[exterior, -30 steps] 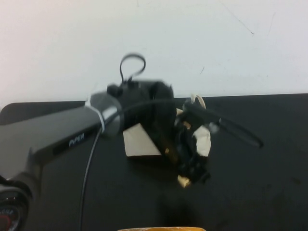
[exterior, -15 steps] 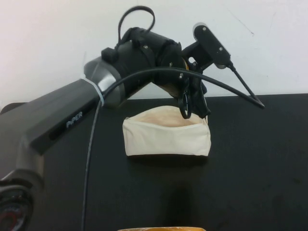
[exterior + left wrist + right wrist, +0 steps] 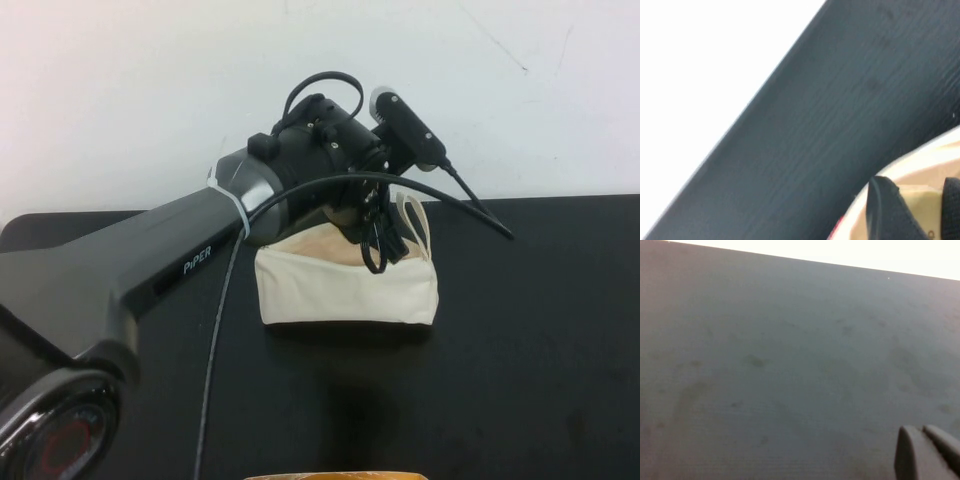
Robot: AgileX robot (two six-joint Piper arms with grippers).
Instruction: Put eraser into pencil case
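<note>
The cream pencil case (image 3: 345, 292) stands on the black table (image 3: 530, 340) with its mouth open upward and its wrist loop (image 3: 413, 215) at the right end. My left gripper (image 3: 380, 245) hangs over the mouth, fingers pointing down into it. In the left wrist view the left gripper (image 3: 916, 191) is shut on the pale yellow eraser (image 3: 920, 212), with the pouch's beige lining (image 3: 920, 172) right behind it. The eraser is hidden in the high view. My right gripper (image 3: 926, 452) is shut and empty over bare black table and is out of the high view.
A white wall (image 3: 150, 90) rises behind the table's far edge. The left arm's cable (image 3: 460, 205) loops out to the right above the pouch. A tan edge (image 3: 335, 476) shows at the very front of the table.
The left gripper rose from low in front of the pouch, with the eraser, to above it. It now sits lower at the pouch's mouth.
</note>
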